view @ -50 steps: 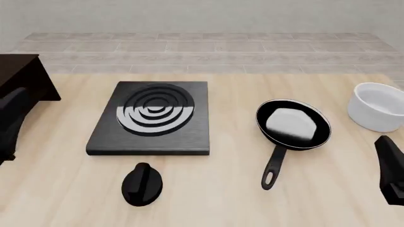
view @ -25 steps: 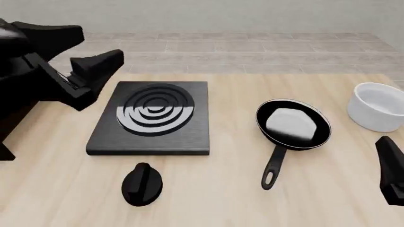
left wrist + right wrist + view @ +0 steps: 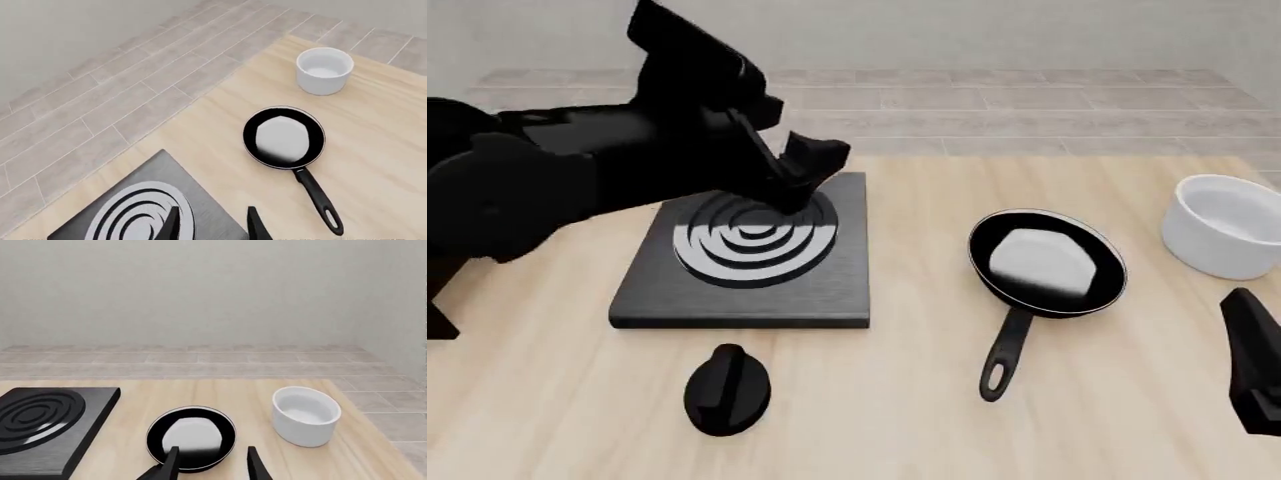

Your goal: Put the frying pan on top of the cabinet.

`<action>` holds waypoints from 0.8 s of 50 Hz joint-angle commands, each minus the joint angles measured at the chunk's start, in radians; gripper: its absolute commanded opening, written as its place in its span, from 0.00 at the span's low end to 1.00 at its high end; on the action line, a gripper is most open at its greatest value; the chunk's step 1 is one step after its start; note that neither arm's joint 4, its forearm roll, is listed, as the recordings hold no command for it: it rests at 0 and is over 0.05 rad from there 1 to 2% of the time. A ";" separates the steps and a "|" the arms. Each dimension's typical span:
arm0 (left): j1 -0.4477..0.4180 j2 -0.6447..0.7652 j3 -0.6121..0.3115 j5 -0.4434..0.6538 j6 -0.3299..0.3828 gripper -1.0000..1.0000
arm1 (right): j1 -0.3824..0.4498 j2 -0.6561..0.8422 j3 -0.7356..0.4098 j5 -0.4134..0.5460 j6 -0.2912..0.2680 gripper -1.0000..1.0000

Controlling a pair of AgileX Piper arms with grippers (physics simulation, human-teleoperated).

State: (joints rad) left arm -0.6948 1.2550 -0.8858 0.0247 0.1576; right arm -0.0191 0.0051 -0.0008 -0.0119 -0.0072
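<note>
The bench (image 3: 1121, 430) is a light wooden surface carrying all items. The left arm (image 3: 547, 180) reaches in from the left side of the front view, and the left hand (image 3: 807, 160) hovers above the far right part of the stove plate (image 3: 814, 290). Its two fingers (image 3: 172, 225) stand apart with nothing between them. The stove plate is a flat black square with concentric rings, lying left of centre on the bench.

The cabinet (image 3: 438, 295) is almost wholly hidden behind the left arm; only a dark sliver shows at the left edge of the front view.

The white bowl (image 3: 1225, 228) stands upright at the far right of the bench, near the pan but apart from it.

The frying pan (image 3: 1046, 262) rests flat on the bench, right of the stove plate, handle (image 3: 1008, 350) pointing toward the near edge.

The right hand (image 3: 212, 465) sits low at the right, its fingers apart and empty, aimed at the pan.

The black knob (image 3: 727, 390) lies near the front edge, just in front of the stove plate
</note>
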 commanded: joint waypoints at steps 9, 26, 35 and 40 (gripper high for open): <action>-0.039 0.263 -0.086 -0.016 -0.068 1.00 | 0.002 -0.002 0.000 0.000 -0.010 1.00; -0.082 0.434 -0.210 -0.006 -0.150 1.00 | 0.002 -0.001 0.000 0.004 -0.010 1.00; -0.103 0.492 -0.246 0.003 -0.194 1.00 | 0.002 -0.004 0.001 0.007 -0.006 1.00; -0.119 0.530 -0.269 0.005 -0.221 1.00 | 0.002 -0.004 0.000 0.008 -0.005 1.00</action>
State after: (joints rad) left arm -0.7847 1.7107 -1.1078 0.0245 -0.0165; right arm -0.0174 0.0018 -0.0003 -0.0058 -0.0142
